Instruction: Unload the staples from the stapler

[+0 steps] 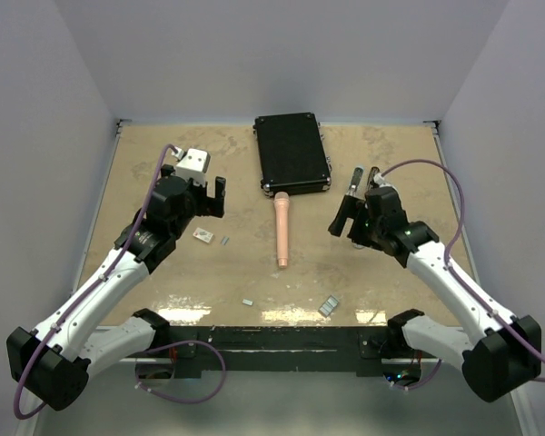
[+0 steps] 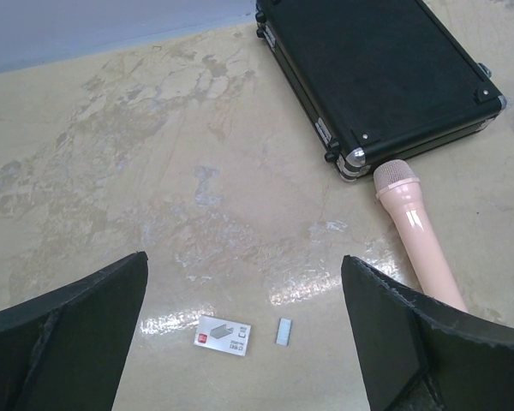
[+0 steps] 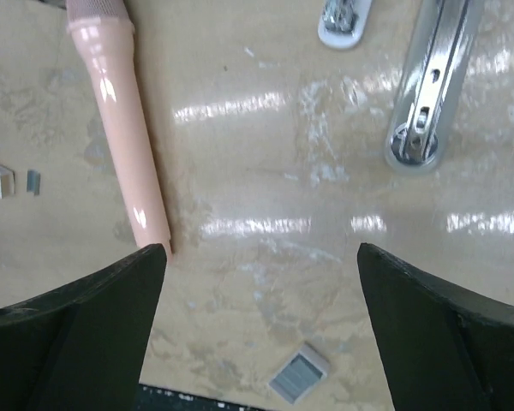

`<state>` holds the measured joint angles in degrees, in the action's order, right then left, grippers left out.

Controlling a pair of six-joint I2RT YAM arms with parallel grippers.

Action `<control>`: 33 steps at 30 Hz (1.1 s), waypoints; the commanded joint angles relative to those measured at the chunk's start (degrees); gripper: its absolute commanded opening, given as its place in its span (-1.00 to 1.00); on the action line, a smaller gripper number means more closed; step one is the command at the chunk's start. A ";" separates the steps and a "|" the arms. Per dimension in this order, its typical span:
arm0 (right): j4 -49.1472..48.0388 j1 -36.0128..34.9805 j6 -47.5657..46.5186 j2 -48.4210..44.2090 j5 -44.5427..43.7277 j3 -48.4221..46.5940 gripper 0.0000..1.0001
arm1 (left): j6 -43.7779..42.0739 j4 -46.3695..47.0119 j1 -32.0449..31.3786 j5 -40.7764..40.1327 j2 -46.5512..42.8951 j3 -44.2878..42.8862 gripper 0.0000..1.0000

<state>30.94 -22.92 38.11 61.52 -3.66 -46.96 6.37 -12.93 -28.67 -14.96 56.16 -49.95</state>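
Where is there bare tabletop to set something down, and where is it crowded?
Bare: the far right corner beyond the stapler, and the strip between the black case and the left pincer. Crowded: left of the pink stick, by the white card and staples.

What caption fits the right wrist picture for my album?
The open right claw hovers above a pink stick, the stapler and a small block of staples.

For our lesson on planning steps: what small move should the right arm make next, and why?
Probably ease the right gripper forward and over the stapler. Its jaws stand open and empty, and the stapler lies opened on the table just ahead of its fingertips.
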 commanded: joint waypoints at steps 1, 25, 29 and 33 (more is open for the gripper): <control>8.85 -0.81 5.22 -4.64 2.44 2.40 0.97 | -0.40 0.98 0.01 -1.30 0.09 -0.40 1.00; 17.51 -9.40 27.46 -10.28 -1.27 10.92 0.61 | -0.31 0.71 0.01 0.55 -0.26 -0.58 1.00; 15.65 -12.24 29.56 -9.66 0.05 13.55 0.61 | -0.48 0.80 0.01 -0.16 -0.53 -0.41 1.00; 13.71 -13.20 31.23 -11.50 1.81 16.37 0.61 | -0.48 0.80 0.01 -0.07 -0.35 -0.50 1.00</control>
<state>47.46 -35.29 65.63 51.68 -3.42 -33.19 6.37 -12.99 -28.67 -14.79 56.21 -49.95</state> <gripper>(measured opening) 0.807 0.997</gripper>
